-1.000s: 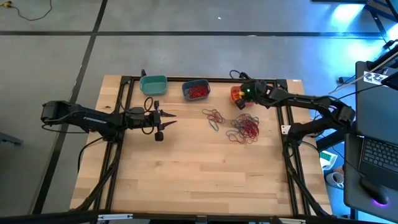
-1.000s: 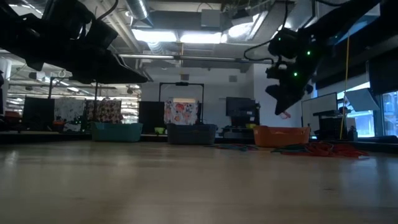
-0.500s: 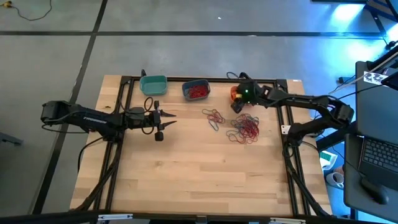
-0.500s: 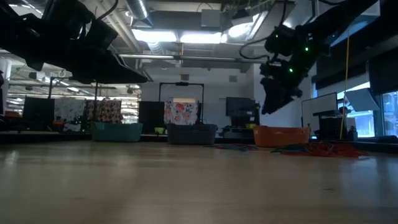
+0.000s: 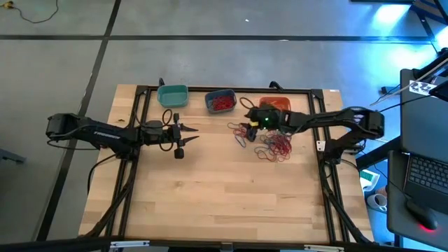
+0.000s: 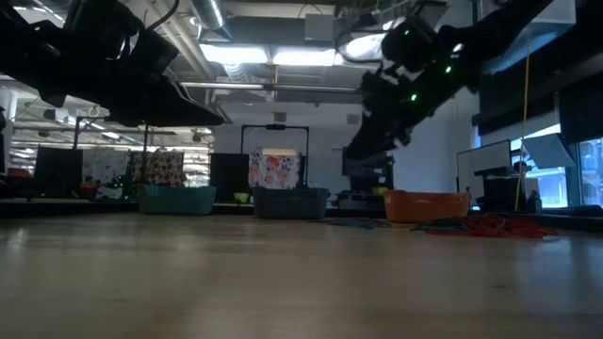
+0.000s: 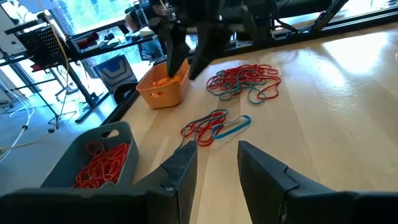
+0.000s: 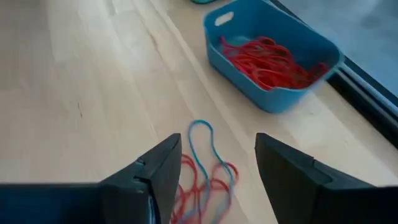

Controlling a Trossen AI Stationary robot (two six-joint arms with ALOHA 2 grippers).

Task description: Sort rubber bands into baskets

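high view: teal basket (image 5: 172,95), blue basket (image 5: 220,101) and orange basket (image 5: 274,105) in a row along the table's (image 5: 210,196) far edge; red bands in the blue one. Small clump of rubber bands (image 5: 240,132) and big red pile (image 5: 276,144) just in front of the baskets. Right gripper (image 5: 247,127) over the small clump. Left gripper (image 5: 187,135) waits near the left edge.
low view: right gripper (image 6: 363,146) up off the table.
left wrist view: left jaws apart, nothing between them; orange bands in the orange basket (image 7: 163,86).
right wrist view: right jaws apart, empty, above the small clump (image 8: 200,171); blue basket (image 8: 273,56) beyond.
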